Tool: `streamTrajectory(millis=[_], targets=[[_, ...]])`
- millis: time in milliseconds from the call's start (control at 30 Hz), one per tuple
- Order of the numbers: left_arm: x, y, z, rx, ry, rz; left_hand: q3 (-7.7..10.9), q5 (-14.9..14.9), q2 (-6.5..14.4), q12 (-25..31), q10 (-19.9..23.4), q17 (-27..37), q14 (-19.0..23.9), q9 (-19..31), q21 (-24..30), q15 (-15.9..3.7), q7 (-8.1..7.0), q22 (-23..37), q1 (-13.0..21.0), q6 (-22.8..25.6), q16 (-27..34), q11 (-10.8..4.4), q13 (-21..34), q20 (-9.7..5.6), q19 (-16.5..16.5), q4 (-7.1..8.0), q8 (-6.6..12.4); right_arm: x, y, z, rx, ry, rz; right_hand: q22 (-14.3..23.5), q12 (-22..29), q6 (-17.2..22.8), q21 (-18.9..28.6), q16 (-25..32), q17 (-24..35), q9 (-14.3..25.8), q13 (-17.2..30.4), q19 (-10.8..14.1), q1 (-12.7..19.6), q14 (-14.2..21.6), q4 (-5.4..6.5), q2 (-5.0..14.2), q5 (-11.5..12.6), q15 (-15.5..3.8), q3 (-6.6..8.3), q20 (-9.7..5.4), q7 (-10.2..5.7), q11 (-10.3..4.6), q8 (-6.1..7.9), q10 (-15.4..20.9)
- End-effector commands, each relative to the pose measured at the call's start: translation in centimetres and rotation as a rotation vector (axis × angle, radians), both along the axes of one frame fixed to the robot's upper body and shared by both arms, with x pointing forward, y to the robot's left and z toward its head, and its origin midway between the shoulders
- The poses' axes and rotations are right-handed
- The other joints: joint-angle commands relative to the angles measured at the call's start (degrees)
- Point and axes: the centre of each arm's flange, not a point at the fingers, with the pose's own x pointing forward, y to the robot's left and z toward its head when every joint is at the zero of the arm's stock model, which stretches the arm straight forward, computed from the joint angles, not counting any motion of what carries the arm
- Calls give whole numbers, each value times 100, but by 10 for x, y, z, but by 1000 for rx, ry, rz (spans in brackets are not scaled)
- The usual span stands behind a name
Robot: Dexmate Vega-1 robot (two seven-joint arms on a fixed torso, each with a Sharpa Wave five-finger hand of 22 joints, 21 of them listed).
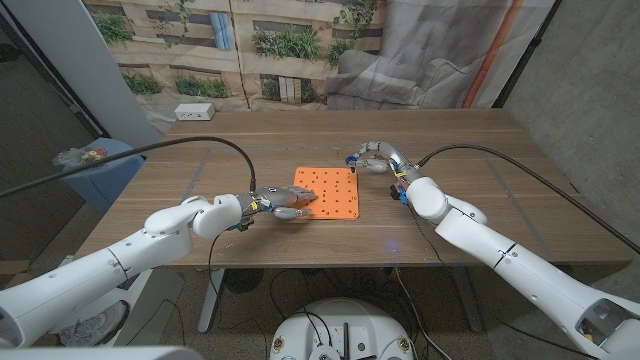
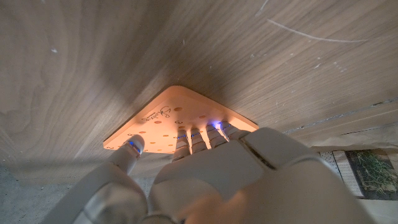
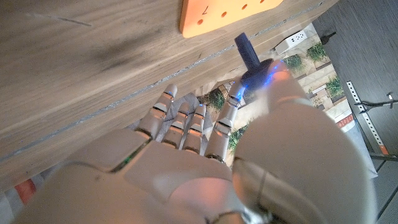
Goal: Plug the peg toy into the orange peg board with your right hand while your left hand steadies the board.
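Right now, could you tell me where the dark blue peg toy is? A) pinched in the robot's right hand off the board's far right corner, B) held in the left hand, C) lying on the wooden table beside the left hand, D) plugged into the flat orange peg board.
A: the right hand pinches the dark blue peg toy, clear of the flat orange peg board, on which the left hand rests.

Flat orange plastic peg board (image 2: 180, 121): dark handwritten scrawl near one corner, visible in the left wrist view, illegible. Small numbers beside some holes; no other readable text.
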Motion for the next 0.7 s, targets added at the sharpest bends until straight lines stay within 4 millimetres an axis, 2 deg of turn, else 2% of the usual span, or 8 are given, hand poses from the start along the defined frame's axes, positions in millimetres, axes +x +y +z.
streamTrajectory(millis=[33,267,700], targets=[[0,-2,0,6,2,-6,35,-34,516,12,202,33,37,32,25,-449,14,28,35,57,23,28,12,-810,4,-3,41,11,15,-11,71,-18,74,15,-26,322,10,17,14,2,1,3,198,12,17,211,37,-23,-19,-66,-279,-38,69,51],[-1,-4,-2,11,13,-10,40,-35,515,11,202,34,41,32,24,-446,20,28,33,60,24,30,12,-810,4,-4,40,18,21,-19,128,-52,84,17,-23,346,12,41,25,-26,0,-2,202,57,24,224,51,-71,-37,-91,-289,-68,70,97],[-1,-4,-2,7,21,-9,48,-36,511,10,203,34,44,32,23,-457,18,28,29,68,24,30,12,-808,6,-6,41,28,29,-26,118,-86,94,19,-25,441,1,54,46,-67,0,-42,221,58,25,248,74,-149,-53,-179,-297,-142,93,140]])
